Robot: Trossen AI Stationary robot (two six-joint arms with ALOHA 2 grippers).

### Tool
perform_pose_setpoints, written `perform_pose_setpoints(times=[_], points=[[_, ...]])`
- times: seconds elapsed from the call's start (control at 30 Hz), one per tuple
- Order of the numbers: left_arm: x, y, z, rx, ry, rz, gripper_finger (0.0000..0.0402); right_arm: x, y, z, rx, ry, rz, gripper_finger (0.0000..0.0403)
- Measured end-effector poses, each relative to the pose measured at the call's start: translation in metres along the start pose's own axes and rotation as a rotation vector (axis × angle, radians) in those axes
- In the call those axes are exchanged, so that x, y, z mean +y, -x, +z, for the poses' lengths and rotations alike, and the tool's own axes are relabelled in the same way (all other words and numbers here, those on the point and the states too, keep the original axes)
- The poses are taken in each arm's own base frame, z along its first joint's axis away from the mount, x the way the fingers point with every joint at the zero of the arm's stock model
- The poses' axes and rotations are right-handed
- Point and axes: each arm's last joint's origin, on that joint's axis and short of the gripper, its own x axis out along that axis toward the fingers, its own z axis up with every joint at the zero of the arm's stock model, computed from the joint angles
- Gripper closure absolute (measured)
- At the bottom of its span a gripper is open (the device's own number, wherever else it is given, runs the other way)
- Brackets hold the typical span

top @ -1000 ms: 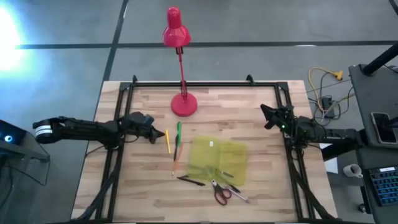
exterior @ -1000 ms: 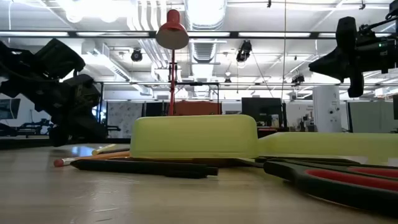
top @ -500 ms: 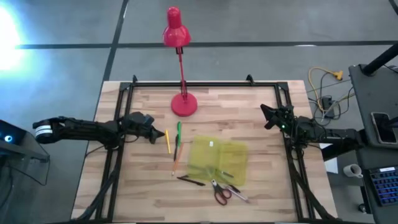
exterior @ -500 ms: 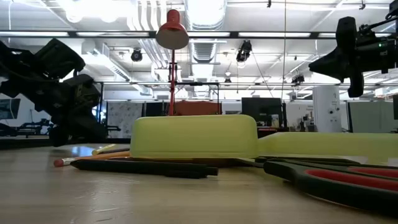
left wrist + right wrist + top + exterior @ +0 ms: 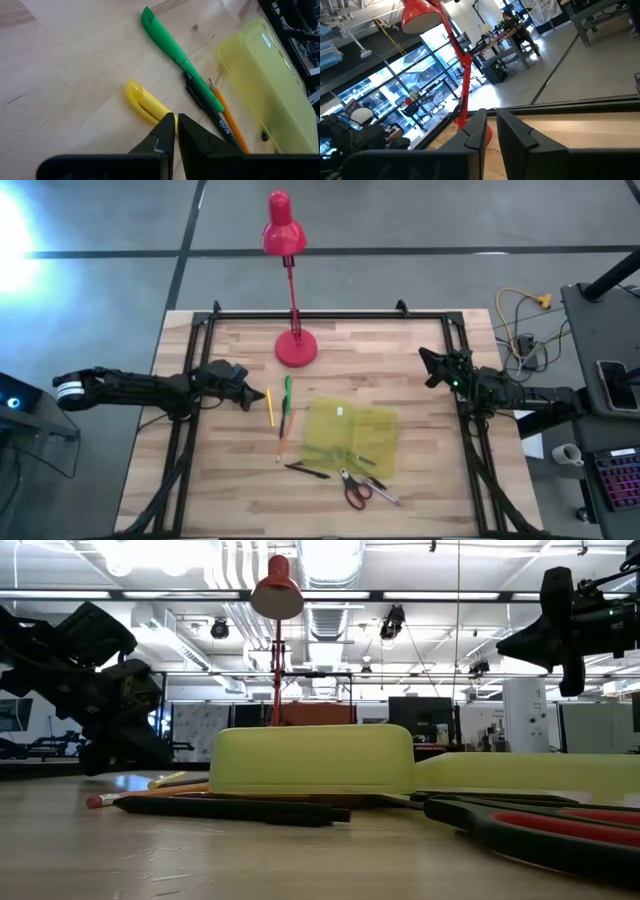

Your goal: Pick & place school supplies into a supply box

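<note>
My left gripper point(image 5: 248, 396) is shut, low over the table's left part. In the left wrist view its tips point(image 5: 176, 119) stand over one end of a yellow pen point(image 5: 145, 102). A green pen point(image 5: 175, 52), a black pen and an orange pencil point(image 5: 230, 120) lie beside it. The translucent yellow-green supply box point(image 5: 352, 438) lies flat mid-table. Another black pen point(image 5: 306, 471) and the red-handled scissors point(image 5: 355, 488) lie on the wood near its front edge. My right gripper point(image 5: 425, 365) is shut and raised at the table's right side. My left gripper's shut fingertips point(image 5: 167, 125) cover the yellow pen's end point(image 5: 159, 114), coming slanted down from the table's left. The fingers hide that spot, and I cannot tell whether they touch the pen. The pen lies flat on the table.
A red desk lamp stands with its base point(image 5: 295, 348) at the table's far middle, its head reaching beyond the far edge. A black frame rail point(image 5: 190, 430) runs along the table's left and right sides. Bare wood shows between the box and my right arm.
</note>
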Motion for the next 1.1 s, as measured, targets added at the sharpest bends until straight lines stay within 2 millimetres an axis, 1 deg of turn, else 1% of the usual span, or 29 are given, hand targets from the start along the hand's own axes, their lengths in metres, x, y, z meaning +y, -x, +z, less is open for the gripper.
perform_pose_setpoints(times=[0.53,0.73,0.9,1.1], points=[[0.0,0.0,0.0001,-0.001,0.0,0.0,0.0396,0.0001,0.0,0.0001,0.0,-0.004,0.0,0.0365],[0.0,0.0,0.0,0.0,0.0,0.0,0.0396,0.0001,0.0,0.0002,-0.001,-0.126,0.001,0.0365],[0.0,0.0,0.0,0.0,0.0,0.0,0.0396,0.0001,0.0,0.0002,-0.002,-0.107,0.001,0.0365],[0.0,0.0,0.0,0.0,0.0,0.0,0.0396,-0.0009,-0.0001,0.0005,-0.021,-0.171,-0.027,0.0365]])
